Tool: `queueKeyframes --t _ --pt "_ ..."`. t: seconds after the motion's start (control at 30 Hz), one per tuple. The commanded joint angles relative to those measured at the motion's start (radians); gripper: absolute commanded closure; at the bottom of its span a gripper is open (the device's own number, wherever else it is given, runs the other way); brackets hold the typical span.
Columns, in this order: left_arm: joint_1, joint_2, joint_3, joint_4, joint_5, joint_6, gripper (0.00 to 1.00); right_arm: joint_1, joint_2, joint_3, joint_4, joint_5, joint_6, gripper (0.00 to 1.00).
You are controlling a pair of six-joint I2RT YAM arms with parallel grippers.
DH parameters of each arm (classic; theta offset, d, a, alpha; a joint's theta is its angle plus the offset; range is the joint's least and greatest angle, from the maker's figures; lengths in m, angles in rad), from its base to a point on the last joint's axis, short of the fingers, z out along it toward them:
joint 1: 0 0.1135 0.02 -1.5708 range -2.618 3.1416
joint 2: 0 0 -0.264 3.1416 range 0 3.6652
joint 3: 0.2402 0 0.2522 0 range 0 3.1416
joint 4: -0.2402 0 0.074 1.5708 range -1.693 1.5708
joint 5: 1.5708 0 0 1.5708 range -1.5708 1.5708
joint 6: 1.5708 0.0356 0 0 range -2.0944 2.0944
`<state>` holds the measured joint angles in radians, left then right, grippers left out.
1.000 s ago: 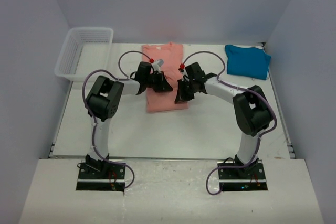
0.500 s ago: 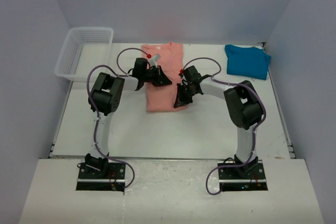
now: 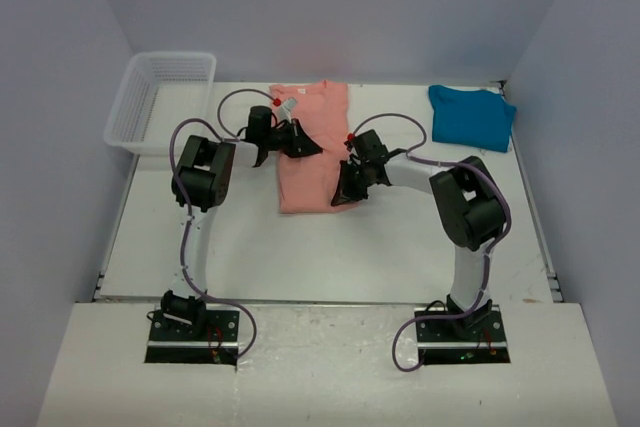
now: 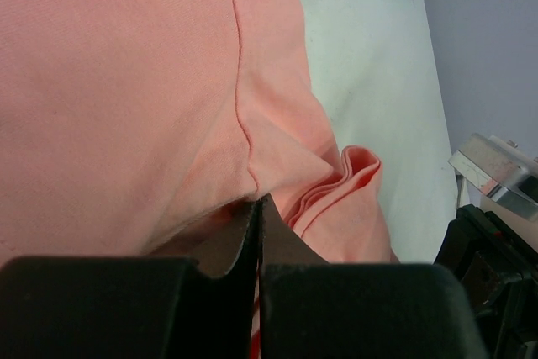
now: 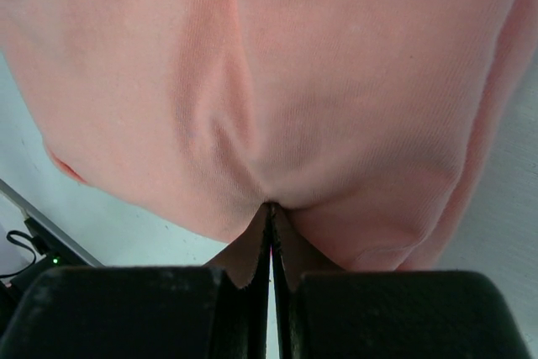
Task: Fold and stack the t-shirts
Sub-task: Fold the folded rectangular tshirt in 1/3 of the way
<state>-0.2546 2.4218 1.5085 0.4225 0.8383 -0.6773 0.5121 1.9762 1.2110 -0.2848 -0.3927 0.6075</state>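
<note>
T-shirts, 2 pcs: salmon-pink shirt [image 3: 312,169] lies mid-table in a long strip. Teal shirt [image 3: 472,117] sits compact at far right, well apart. Both rest on table [image 3: 300,247], outside the 1 white mesh basket [image 3: 125,115] at far-left corner. Grippers, 2: left gripper [image 3: 304,143] pinched tight on pink cloth, L side. Right gripper [image 3: 341,194] likewise, near-R corner.

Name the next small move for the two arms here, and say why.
Probably open the left tool and right tool together, letting go of the pinched cloth, as it is already laid down in its fold. Each is shut on a pinch of the pink shirt, which lies flat.
</note>
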Motion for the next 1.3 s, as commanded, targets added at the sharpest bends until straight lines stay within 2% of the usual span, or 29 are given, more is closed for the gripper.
queueKeyframes --t 0.0,0.13,0.27,0.47,0.57,0.63,0.7,0.73,0.77,0.87,0.93,1.0,1.27 --pt "0.023 -0.003 0.013 -0.001 -0.028 0.048 1.0 0.003 -0.008 -0.025 -0.05 0.037 -0.074 1.0" --pt "0.021 -0.061 0.038 -0.033 -0.016 0.077 1.0 0.006 -0.039 0.009 -0.071 0.017 -0.143 1.0" --pt "0.02 -0.182 0.059 -0.1 -0.028 0.108 1.0 0.006 -0.102 0.059 -0.128 0.038 -0.208 1.0" --pt "0.02 -0.332 0.075 -0.191 -0.068 0.145 0.95 0.006 -0.186 0.189 -0.227 0.052 -0.239 0.95" --pt "0.018 -0.385 0.052 -0.226 -0.1 0.154 0.94 0.006 -0.192 0.246 -0.267 0.063 -0.25 0.89" --pt "0.018 -0.412 0.021 -0.252 -0.126 0.159 0.93 0.002 -0.166 0.284 -0.287 0.092 -0.253 0.77" --pt "0.017 -0.441 -0.02 -0.258 -0.162 0.156 0.93 -0.013 -0.125 0.355 -0.313 0.094 -0.261 0.73" --pt "0.014 -0.449 -0.068 -0.258 -0.188 0.15 0.93 -0.02 -0.076 0.384 -0.344 0.092 -0.265 0.74" --pt "0.012 -0.457 -0.095 -0.258 -0.2 0.136 0.93 -0.026 -0.054 0.433 -0.353 0.091 -0.268 1.0" --pt "-0.006 -0.484 -0.204 -0.234 -0.231 0.125 1.0 -0.05 0.005 0.478 -0.34 0.075 -0.272 1.0" --pt "-0.018 -0.507 -0.275 -0.232 -0.252 0.133 1.0 -0.067 0.042 0.507 -0.336 0.065 -0.262 1.0" --pt "-0.041 -0.521 -0.327 -0.225 -0.274 0.137 1.0 -0.093 0.102 0.545 -0.332 -0.01 -0.262 1.0" --pt "-0.072 -0.518 -0.376 -0.209 -0.298 0.151 1.0 -0.124 0.279 0.621 -0.309 -0.139 -0.262 1.0"
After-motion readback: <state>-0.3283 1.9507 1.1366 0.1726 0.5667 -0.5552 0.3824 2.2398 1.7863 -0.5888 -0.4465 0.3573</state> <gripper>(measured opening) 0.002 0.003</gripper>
